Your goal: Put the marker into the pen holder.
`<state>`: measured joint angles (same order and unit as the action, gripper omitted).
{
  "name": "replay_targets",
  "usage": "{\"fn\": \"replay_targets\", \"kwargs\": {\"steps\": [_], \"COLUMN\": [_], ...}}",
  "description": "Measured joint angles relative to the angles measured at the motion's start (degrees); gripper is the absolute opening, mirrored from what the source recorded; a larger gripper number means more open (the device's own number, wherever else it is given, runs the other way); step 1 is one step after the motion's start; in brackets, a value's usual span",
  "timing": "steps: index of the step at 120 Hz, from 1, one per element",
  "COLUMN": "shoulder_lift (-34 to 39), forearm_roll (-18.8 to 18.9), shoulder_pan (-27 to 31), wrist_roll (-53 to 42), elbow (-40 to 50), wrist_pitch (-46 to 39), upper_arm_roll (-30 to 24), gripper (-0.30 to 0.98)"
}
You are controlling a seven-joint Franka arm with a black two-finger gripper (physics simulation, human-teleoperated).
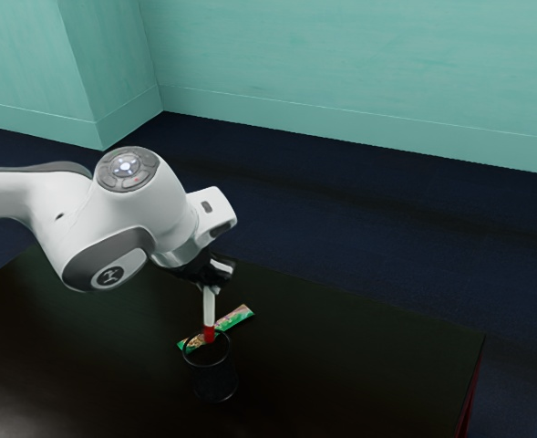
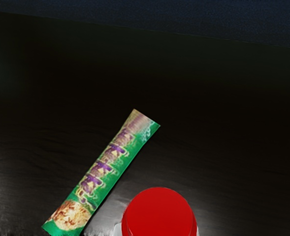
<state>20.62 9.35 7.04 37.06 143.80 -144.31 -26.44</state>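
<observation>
And here's the white Franka arm (image 1: 113, 224), sweeping in from ten o'clock of the black cylindrical pen holder (image 1: 215, 374)! The black two-finger gripper (image 1: 212, 286) is at twelve, fingers closed on the white marker (image 1: 209, 308), its red end pointing down toward six and overlapping the holder's mouth; inside or just above, I can't tell. Beyond, a green printed stick packet (image 1: 239, 318) lies aslant, eight o'clock to two, on the dark table (image 1: 359, 365). Navy carpet (image 1: 368, 205) past it, teal walls (image 1: 341, 55) up at twelve!
</observation>
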Motion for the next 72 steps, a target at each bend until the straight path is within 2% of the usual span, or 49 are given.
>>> {"fn": "replay_targets", "kwargs": {"steps": [3,27,48,54,72], "shoulder_lift": [-0.04,-0.18,-2.66,-5.22,-11.58], "forearm_roll": [-0.06,-1.38,-1.49,-1.62,-1.85], "shoulder_pan": [0.0,0.01,2.48,3.38,3.94], "wrist_roll": [0.51,2.41,3.4,3.54,0.75], "elbow": [0.0,-0.03,-1.98,-7.82,-28.87], "wrist_pitch": [0.04,0.96,3.03,5.58,20.33], "upper_arm_roll": [0.0,-0.67,0.36,3.34,10.74], "gripper": [-0.08,0.35,0.54,0.57,0.63]}}
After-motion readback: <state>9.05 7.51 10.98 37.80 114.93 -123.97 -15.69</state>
